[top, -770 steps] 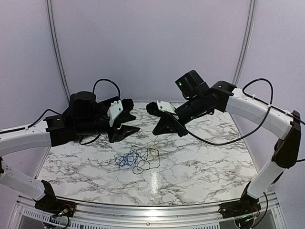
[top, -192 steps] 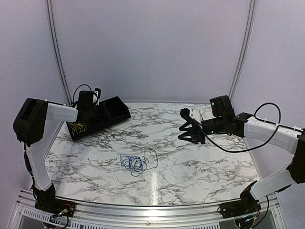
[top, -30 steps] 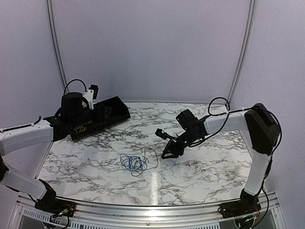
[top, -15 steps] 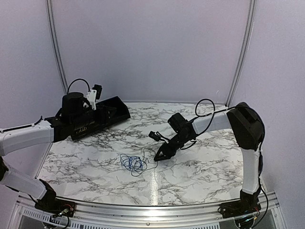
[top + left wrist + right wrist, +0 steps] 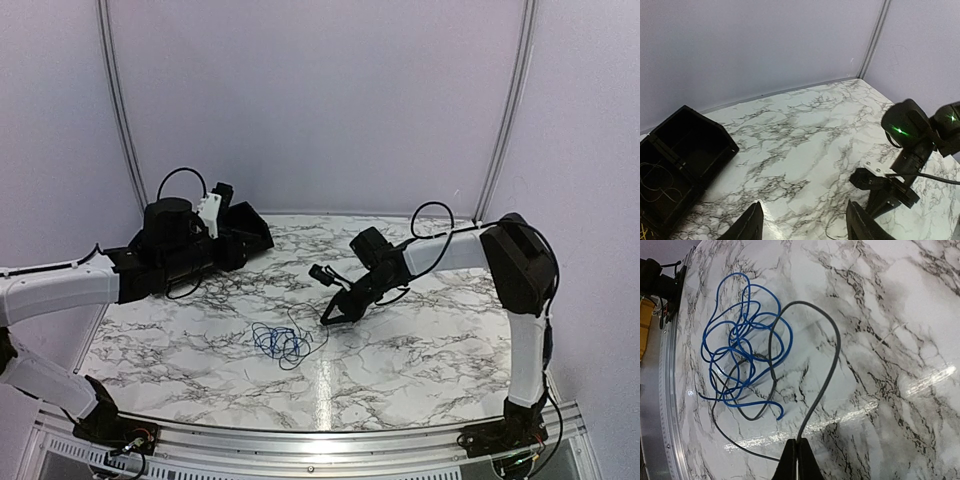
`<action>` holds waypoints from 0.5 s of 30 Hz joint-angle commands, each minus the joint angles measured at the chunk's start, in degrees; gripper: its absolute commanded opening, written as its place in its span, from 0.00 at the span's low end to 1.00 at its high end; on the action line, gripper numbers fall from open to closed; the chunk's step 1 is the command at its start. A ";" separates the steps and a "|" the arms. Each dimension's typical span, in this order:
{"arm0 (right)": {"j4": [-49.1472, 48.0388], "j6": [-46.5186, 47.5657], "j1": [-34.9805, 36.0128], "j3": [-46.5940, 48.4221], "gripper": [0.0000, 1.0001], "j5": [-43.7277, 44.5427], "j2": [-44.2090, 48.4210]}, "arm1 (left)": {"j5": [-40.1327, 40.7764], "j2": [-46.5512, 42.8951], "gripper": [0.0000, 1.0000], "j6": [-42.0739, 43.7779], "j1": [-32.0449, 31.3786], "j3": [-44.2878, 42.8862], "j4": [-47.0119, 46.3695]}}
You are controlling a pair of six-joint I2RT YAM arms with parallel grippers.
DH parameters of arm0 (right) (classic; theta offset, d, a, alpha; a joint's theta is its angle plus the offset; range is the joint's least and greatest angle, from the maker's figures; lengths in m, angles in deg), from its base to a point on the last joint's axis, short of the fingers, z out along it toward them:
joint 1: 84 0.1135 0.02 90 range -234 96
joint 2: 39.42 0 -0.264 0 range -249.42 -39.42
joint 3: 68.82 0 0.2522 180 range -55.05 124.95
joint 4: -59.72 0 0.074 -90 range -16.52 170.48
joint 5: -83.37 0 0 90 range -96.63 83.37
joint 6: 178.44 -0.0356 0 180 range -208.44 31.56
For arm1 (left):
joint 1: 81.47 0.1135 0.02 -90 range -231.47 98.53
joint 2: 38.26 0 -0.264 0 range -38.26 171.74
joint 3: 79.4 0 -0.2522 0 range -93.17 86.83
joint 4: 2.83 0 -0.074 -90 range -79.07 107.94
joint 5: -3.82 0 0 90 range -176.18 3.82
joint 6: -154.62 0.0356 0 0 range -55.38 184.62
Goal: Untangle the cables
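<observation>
The cables [image 5: 286,343] sit in a loose heap on the marble table [image 5: 430,350], roughly mid-table and a touch toward the left arm's side. In the right wrist view it's mostly a blue cable [image 5: 735,340] scribbled over itself. A black cable [image 5: 834,340] threads through it and throws one big loop out to the side, clear of the blue.

That free loop looks like the reason the right gripper [image 5: 797,460] is where it is. Its fingertips are pinched tight on the black cable at the end of the loop, away from the knotty bit. A pull from there would probably slide the black out without hauling the whole blue mess along. In the top view the right arm reaches in low, with its tips down just beside the heap.

The left gripper [image 5: 805,227] is over at the far left, jaws apart with nothing between them, hovering near the black box [image 5: 685,160]. The box has a thin pale wire [image 5: 657,182] lying in it, so it's probably the drop-off for freed cables.

Best guess is that the step in hand is peeling black from blue. The task looks partway done at best, since those two are plainly interlaced. The risk is the black snagging in the blue loops and dragging the whole lot, because nothing's pinning the blue down.
</observation>
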 commanded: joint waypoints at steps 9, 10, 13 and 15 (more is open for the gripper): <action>0.70 5.19 0.47 0.32 0.00 3.49 10.77 | 18.02 4.77 0.62 -15.69 -20.91 7.64 -6.19; 0.57 5.27 0.47 0.11 0.00 3.41 10.90 | 18.75 6.44 0.62 -16.83 -22.19 7.59 -7.68; 0.50 5.14 0.41 -0.08 0.00 2.74 10.79 | 19.92 12.06 0.61 -18.92 -25.24 5.11 -9.42; 0.59 5.22 0.48 -0.15 0.00 2.57 10.84 | 21.76 16.20 0.56 -21.96 -26.03 3.16 -9.45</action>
